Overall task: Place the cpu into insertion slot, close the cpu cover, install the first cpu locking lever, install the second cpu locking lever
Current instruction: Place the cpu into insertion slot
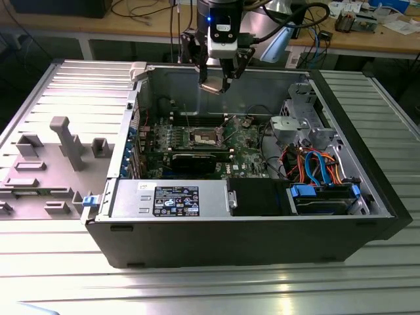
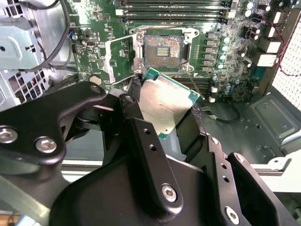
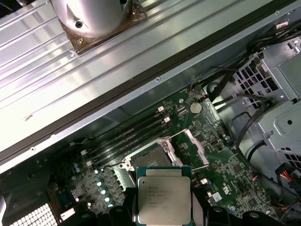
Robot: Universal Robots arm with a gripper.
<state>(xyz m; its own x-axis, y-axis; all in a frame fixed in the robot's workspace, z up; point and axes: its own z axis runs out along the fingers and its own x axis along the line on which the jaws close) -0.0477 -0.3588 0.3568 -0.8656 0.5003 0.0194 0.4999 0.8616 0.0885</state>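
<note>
My gripper [image 1: 215, 84] hangs above the open computer case, shut on the cpu [image 1: 214, 86], a flat square chip with a dull silver top. Both wrist views show the cpu [image 2: 167, 103] [image 3: 164, 195] pinched by its edges between the black fingers [image 2: 136, 122]. Below it on the green board lies the insertion slot [image 1: 203, 136] [image 2: 163, 47] [image 3: 151, 157], a dark square recess, uncovered and with nothing in it. The cpu cover [image 2: 120, 59] [image 3: 194, 143], a silvery frame, is swung open to one side of the slot. The chip is well above the board, apart from the slot.
Long memory slots [image 2: 171, 12] run beside the socket. A metal drive cage [image 1: 305, 121] and orange and blue cables [image 1: 315, 164] fill the case on the exterior view's right. A silver power supply [image 1: 197, 200] lines the near side. A grey fixture [image 1: 65, 147] lies at the exterior view's left.
</note>
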